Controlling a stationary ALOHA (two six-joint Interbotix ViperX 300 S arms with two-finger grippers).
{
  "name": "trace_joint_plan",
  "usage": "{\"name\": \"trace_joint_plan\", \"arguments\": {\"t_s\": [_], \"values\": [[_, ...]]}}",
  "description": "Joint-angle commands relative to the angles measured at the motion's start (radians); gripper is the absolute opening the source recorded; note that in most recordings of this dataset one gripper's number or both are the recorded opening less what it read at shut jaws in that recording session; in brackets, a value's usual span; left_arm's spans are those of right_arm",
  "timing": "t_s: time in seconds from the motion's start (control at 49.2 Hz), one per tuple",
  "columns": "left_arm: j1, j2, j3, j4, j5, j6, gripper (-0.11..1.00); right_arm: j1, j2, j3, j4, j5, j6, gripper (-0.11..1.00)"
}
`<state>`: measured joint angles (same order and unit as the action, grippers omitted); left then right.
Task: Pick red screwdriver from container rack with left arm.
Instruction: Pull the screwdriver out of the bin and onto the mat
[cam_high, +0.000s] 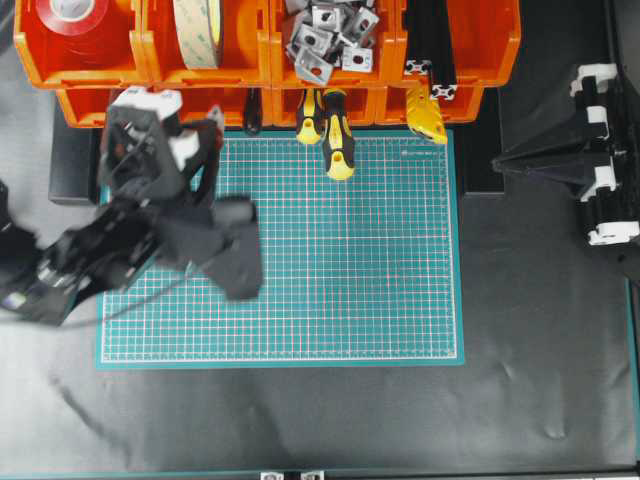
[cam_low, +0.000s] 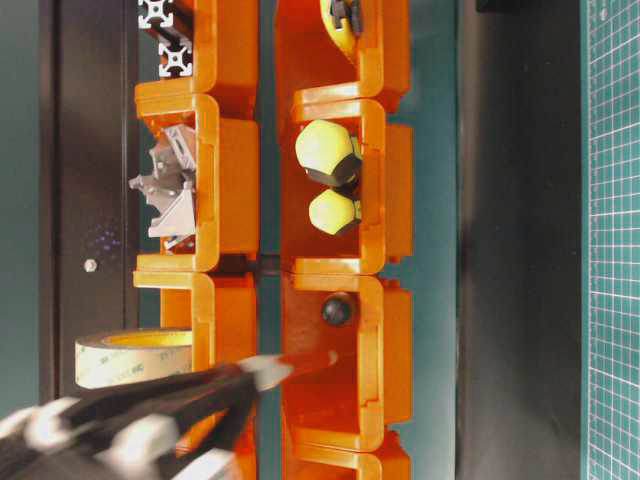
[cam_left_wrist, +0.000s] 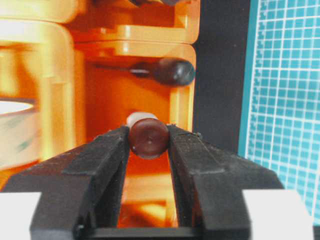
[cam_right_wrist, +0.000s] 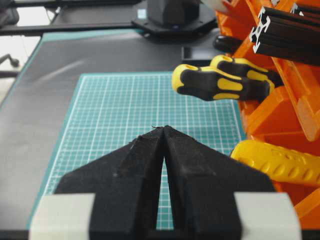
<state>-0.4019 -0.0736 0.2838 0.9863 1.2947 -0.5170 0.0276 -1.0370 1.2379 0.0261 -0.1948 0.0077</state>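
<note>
The left pincer (cam_left_wrist: 148, 142) is clamping on the rounded end of the red screwdriver (cam_left_wrist: 148, 137), which is lifted out of its bin, in front of the orange rack (cam_left_wrist: 47, 60); the right pincer (cam_right_wrist: 164, 131) is idling with its tips together over the bench. Best to be keeping it squarely gripped, clear of the bin lip. No readable lettering showing anywhere.
</note>
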Motion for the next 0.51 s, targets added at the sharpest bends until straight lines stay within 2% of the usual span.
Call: {"name": "trace_joint_plan", "arguments": {"t_s": [0.0,0.305,0.487], "values": [[-0.064,-0.04,-0.081,0.005,0.038,0.051,0.23,0.002,-0.002,-0.015,0.0,-0.002,0.002,-0.01],[-0.253,0.006,-0.324,0.003,0.058,0.276,0.22,0.0,-0.071,-0.032,0.003,0.054,0.005,-0.01],[-0.301,0.098,-0.419,0.003,0.057,0.333,0.22,-0.003,-0.107,-0.051,0.005,0.141,0.017,-0.01]]}}
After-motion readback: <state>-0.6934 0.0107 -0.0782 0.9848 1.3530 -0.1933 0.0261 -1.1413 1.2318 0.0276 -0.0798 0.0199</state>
